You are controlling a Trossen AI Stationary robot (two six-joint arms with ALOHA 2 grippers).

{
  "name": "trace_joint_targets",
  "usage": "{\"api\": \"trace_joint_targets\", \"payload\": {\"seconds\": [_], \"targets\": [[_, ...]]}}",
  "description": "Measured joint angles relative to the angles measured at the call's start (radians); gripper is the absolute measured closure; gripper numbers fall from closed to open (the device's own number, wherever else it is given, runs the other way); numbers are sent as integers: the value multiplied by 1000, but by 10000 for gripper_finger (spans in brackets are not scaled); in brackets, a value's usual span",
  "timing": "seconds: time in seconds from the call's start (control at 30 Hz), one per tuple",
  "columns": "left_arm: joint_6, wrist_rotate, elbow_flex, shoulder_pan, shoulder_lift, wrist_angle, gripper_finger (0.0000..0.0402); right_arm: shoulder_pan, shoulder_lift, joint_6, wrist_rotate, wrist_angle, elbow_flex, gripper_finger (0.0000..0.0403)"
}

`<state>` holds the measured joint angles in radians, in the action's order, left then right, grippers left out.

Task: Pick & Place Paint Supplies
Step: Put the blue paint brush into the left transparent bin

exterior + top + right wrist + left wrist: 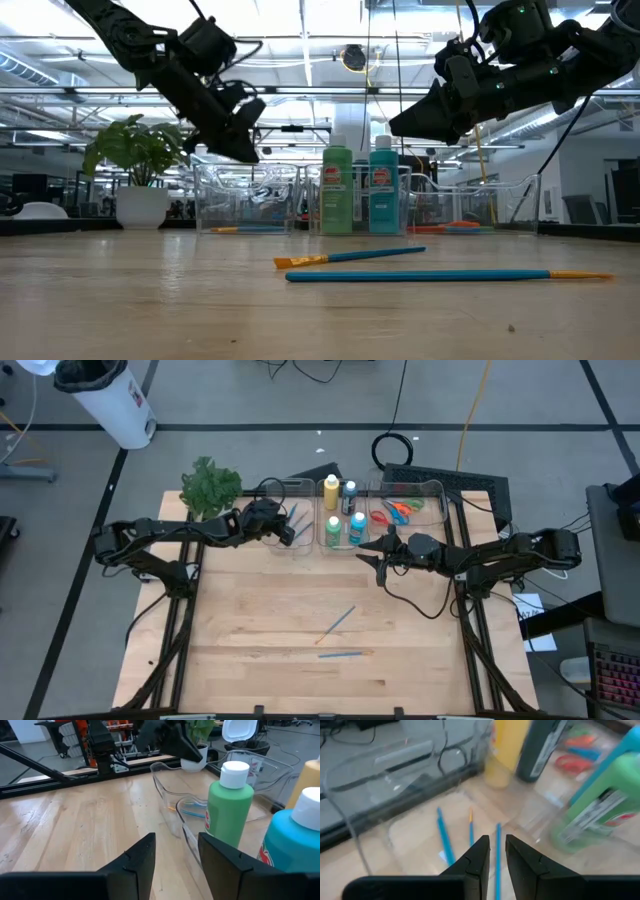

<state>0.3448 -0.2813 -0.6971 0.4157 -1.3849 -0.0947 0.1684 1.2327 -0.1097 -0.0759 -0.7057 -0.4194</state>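
Lying nearest on the counter (250, 660), well short of both end effectors, two thin blue paintbrushes (341, 655) look light, stiff and prone to roll; pinch mid-shaft. Beyond, the right end effector (375, 550) hovers empty, part open, beside the paint bottles (345, 528). The left end effector (288, 532), slightly parted, hangs over the brush bin (285, 548).

Robotics lab, open ceiling trusses (300, 95), floor cables (395, 448)
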Motion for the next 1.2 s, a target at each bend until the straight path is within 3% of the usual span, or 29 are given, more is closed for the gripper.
{"api": "trace_joint_targets", "payload": {"seconds": [0.3,0.4,0.57,0.7,0.93,1.07,1.2], "targets": [[-36,69,0,-75,6,-109,334,-45,0,36,2,14,0,243],[-26,90,1,-101,22,-131,334,-95,0,76,2,14,0,230],[-7,222,1,-164,75,-169,334,-202,0,153,3,15,0,211],[-15,230,1,-264,76,-326,325,-275,0,175,2,15,0,201],[-24,240,0,-430,-45,-590,244,-381,2,175,1,17,0,197],[-31,309,0,-519,-125,-611,186,-437,3,175,0,16,0,197],[-62,260,0,-639,-226,-615,154,-475,3,174,-3,15,0,201]]}}
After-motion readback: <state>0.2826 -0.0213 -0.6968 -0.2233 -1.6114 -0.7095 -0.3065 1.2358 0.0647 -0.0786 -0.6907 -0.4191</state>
